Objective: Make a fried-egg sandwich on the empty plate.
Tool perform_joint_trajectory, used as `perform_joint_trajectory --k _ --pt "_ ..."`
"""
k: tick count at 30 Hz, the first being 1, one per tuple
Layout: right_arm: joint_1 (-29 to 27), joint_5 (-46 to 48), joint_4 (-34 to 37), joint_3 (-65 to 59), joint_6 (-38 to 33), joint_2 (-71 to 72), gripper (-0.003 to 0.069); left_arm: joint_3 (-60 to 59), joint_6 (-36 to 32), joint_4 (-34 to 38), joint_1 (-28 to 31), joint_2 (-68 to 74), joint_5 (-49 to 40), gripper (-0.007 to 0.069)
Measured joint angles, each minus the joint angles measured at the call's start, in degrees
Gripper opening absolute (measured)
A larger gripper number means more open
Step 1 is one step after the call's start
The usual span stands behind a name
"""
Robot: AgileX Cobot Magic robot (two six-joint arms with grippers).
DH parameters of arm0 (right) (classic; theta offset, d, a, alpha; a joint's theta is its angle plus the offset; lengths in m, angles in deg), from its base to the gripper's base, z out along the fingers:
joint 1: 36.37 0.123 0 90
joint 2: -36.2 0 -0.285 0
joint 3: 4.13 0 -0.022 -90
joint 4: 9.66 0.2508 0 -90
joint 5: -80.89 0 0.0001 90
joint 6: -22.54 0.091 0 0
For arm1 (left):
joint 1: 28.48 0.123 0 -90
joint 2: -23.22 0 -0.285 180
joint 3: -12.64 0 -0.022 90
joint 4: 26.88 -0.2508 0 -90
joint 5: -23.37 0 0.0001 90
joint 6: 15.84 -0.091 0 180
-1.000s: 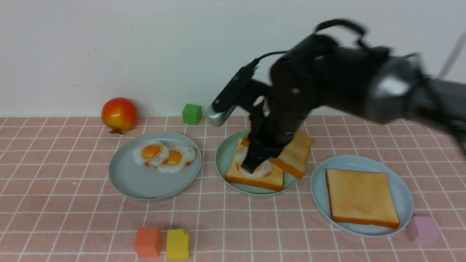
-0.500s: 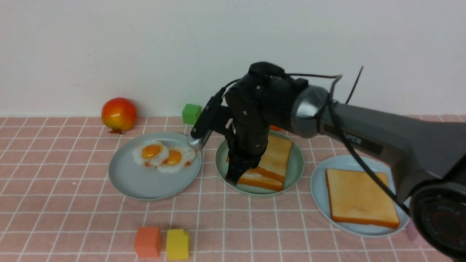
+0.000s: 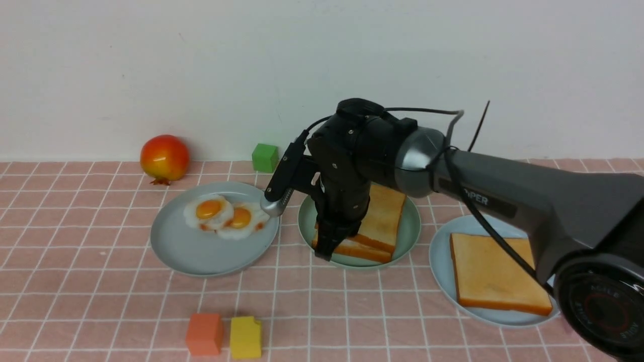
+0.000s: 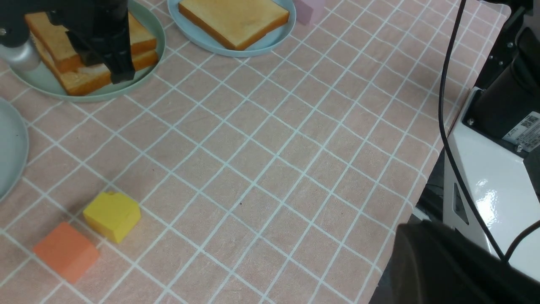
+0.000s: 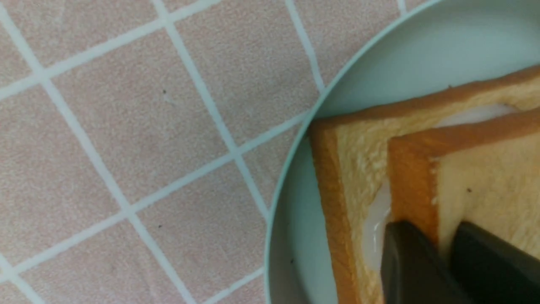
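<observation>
I see my right gripper (image 3: 329,246) in the middle of the front picture, its two black fingers (image 5: 411,266) clamped on the edge of the top square golden-brown toast slice (image 3: 380,216). That slice lies on the white fried egg (image 5: 375,230), which peeks out over the bottom toast slice (image 3: 359,250), all on the round mint-green plastic plate (image 3: 410,236). Left of it, a pale blue-grey plate (image 3: 201,254) holds two more fried eggs (image 3: 226,215). On the right, another pale blue-grey plate (image 3: 443,271) holds one toast slice (image 3: 498,274). My left gripper is out of sight and shut. Everything sits on the pink checked counter (image 3: 322,311).
</observation>
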Motion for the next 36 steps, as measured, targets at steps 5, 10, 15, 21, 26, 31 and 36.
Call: perform_joint_trajectory --k 5,10,15,21,26,31,36 --pt "0.52 3.91 -0.14 1.91 3.23 0.58 0.0405 0.0 0.0 0.0 0.0 0.0 -0.05 0.0012" --pt "2.63 11.05 0.05 4.39 6.5 6.55 0.0533 0.0 -0.2 -0.06 0.0 0.0 0.14 0.0012" --pt "4.3 15.5 2.7 3.49 16.2 17.87 0.0447 -1.28 -2.44 0.13 0.0 -1.0 2.58 0.0012" --pt "4.29 16.16 7.75 -8.05 23.39 30.37 0.0216 -10.49 -2.44 2.38 0.0 -9.34 12.13 0.0012" --pt "4.29 16.55 9.75 -24.05 31.25 43.22 0.0004 -20.15 -2.44 4.4 0.0 -19.04 22.61 0.0012" --pt "4.29 16.85 11.99 -35.13 33.95 52.4 -0.0006 -25.06 -2.44 4.96 0.0 -21.17 28.23 0.0012" --pt "4.29 16.93 14.71 -36.91 34.01 55.94 -0.0006 -27.39 -2.44 5.03 0.0 -21.21 28.12 0.0012"
